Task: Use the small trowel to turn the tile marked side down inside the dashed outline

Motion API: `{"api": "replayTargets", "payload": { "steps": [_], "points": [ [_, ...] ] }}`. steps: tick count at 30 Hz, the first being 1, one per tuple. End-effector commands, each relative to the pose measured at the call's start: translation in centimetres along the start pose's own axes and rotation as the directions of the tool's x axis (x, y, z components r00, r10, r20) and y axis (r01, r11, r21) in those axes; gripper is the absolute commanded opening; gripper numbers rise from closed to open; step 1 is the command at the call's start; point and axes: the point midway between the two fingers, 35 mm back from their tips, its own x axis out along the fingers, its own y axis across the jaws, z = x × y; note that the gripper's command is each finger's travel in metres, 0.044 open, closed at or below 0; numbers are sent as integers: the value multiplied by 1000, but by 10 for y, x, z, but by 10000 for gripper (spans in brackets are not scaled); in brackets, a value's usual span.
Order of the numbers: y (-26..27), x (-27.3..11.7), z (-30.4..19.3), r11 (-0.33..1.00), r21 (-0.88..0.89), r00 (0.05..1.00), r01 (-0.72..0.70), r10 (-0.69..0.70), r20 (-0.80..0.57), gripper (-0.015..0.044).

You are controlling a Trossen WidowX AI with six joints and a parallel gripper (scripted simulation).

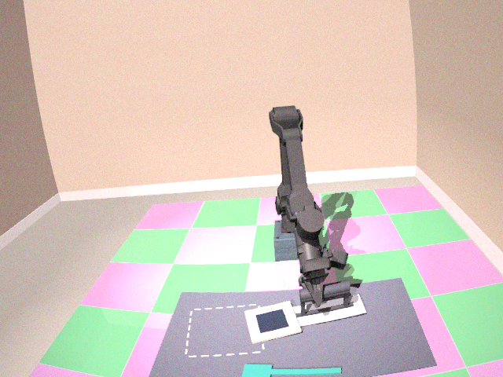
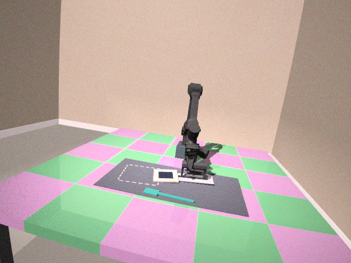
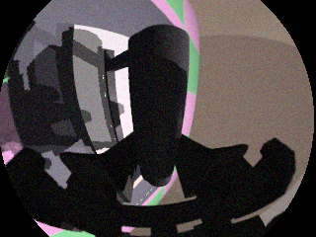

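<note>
The tile (image 1: 272, 320) (image 2: 165, 175), cream with a dark square on its upper face, lies at the right side of the dashed outline (image 1: 192, 356) and straddles its right edge. The trowel (image 1: 332, 317) (image 2: 197, 180) (image 3: 125, 91) has a flat white blade and a dark raised handle. Its blade is low over the mat (image 1: 365, 353) (image 2: 221, 195), and its left end meets the tile's right edge; whether it reaches under the tile cannot be told. My gripper (image 1: 318, 299) (image 2: 190, 167) (image 3: 154, 129) is shut on the trowel's handle from above.
A teal spatula-like tool (image 1: 306, 371) (image 2: 175, 197) lies along the mat's front edge, in front of the tile. The arm's blue-grey base block (image 1: 284, 248) (image 2: 180, 150) stands behind the mat on the pink and green checkered table (image 1: 93, 336) (image 2: 85, 198).
</note>
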Motion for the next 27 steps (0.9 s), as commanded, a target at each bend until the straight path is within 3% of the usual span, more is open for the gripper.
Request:
{"api": "replayTargets", "payload": {
  "steps": [1,27],
  "points": [
    [-22,-11,-3,999,-26,999,36,-37,-27,0],
    [-56,-41,-54,999,-34,999,36,-37,-33,0]
  ]
}}
